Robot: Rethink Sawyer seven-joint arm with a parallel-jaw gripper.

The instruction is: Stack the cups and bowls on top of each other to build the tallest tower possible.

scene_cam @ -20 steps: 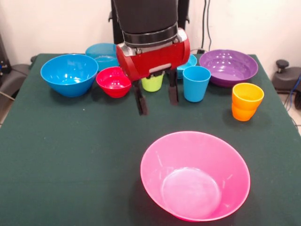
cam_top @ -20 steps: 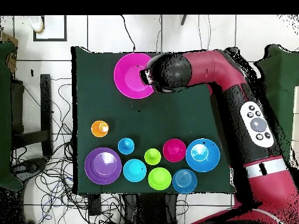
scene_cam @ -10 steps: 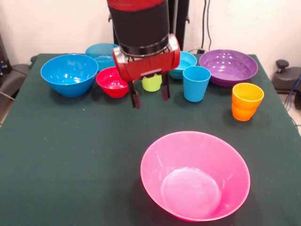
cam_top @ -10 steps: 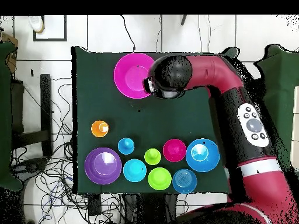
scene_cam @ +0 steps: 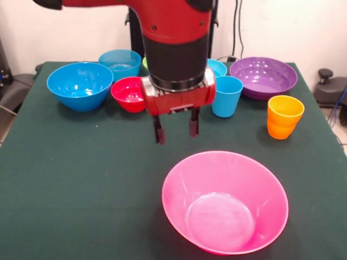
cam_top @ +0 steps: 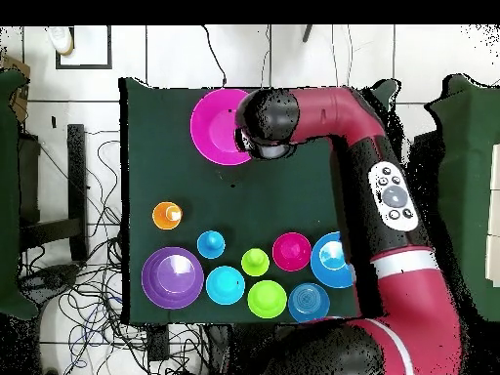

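My gripper (scene_cam: 176,130) hangs open and empty over the green cloth, just behind the far left rim of the huge pink bowl (scene_cam: 225,201), which is empty. The light blue cup (scene_cam: 226,96) and the orange cup (scene_cam: 284,116) stand upright to its right. A red bowl (scene_cam: 127,93), the large blue bowl (scene_cam: 79,85) and a ribbed cyan bowl (scene_cam: 120,61) sit to its left. The wide purple bowl (scene_cam: 264,76) is at the back right. From overhead, the lime cup (cam_top: 255,262) and lime bowl (cam_top: 267,299) show. Every piece stands alone; no tower is in view.
The arm's wrist (cam_top: 269,117) overlaps the pink bowl's rim (cam_top: 200,125) in the overhead view. A small blue bowl (cam_top: 226,285) sits beside the purple bowl (cam_top: 173,277). The table's edges (scene_cam: 16,135) drop off on both sides.
The gripper has moved slightly towards the row of cups and bowls and sits lower, still open and empty. No cup or bowl has moved.
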